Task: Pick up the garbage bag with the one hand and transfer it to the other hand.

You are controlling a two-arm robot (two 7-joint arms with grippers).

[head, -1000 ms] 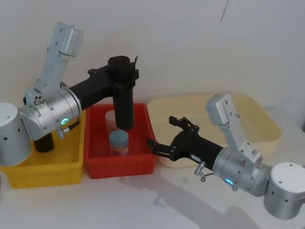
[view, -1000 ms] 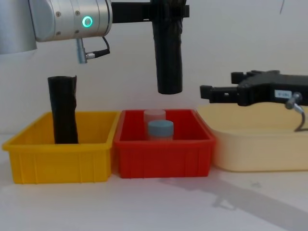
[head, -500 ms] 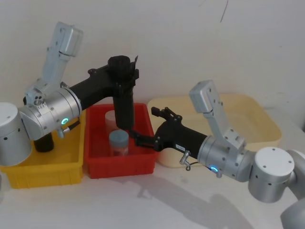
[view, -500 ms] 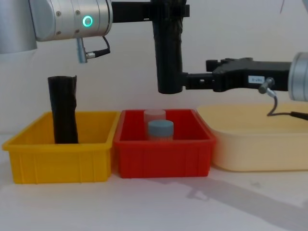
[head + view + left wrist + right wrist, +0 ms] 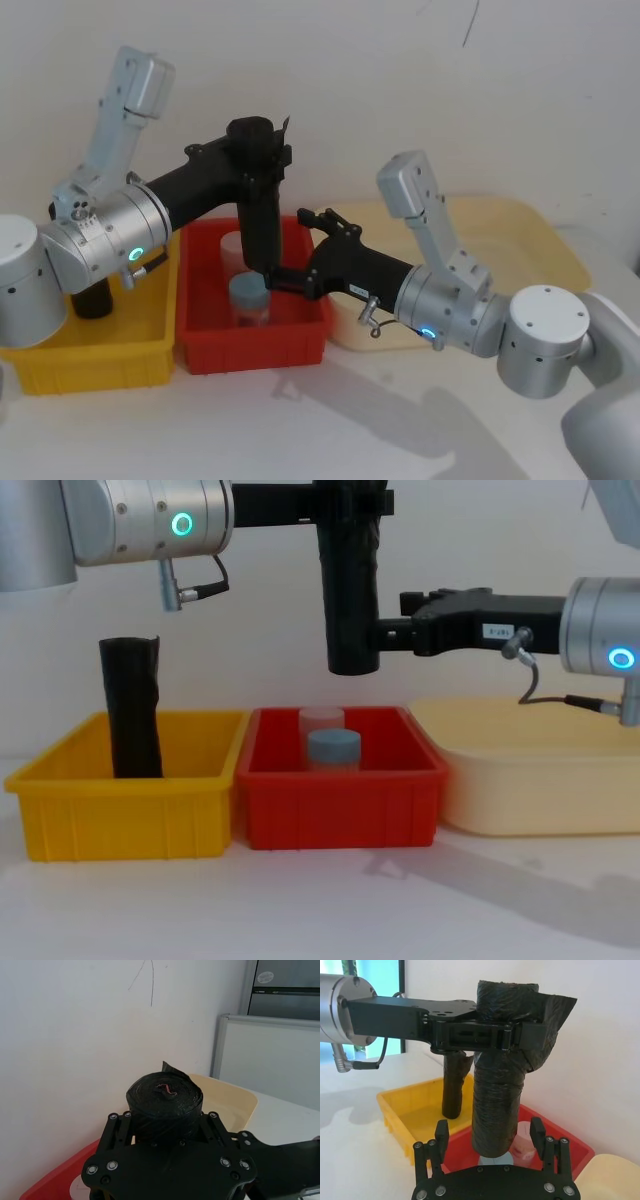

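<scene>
**Desk:** What moved just now?

**Me:** Only my right arm. A second ago its long slim black gripper with the white label (image 5: 287, 248) hung out over the cream tray (image 5: 540, 245), well apart from the load. Now I've swung it in over the red plastic bin (image 5: 340, 810). Its jaws stand apart just short of the lower end of the tall black cylinder of rolled garbage bag (image 5: 350, 600).

**Desk:** Touching yet?

**Me:** Going by the right wrist view, I'd say no. A gap shows between each finger (image 5: 441, 1136) and the plastic.

**Desk:** And the left?

**Me:** The unlabelled black gripper on the green-lit wrist (image 5: 352, 502) hasn't budged. It's clamped round the bag near its top and holds it upright in the air above the bin, clear of the small blue-lidded jar (image 5: 333, 748) beneath.

**Desk:** So where are we?

**Me:** Pickup's done and the handover is poised. I reckon the next thing is bringing the right jaws round the roll and closing them squarely. The left mustn't let go before that grip is firm, or the roll drops into the bin.
</scene>
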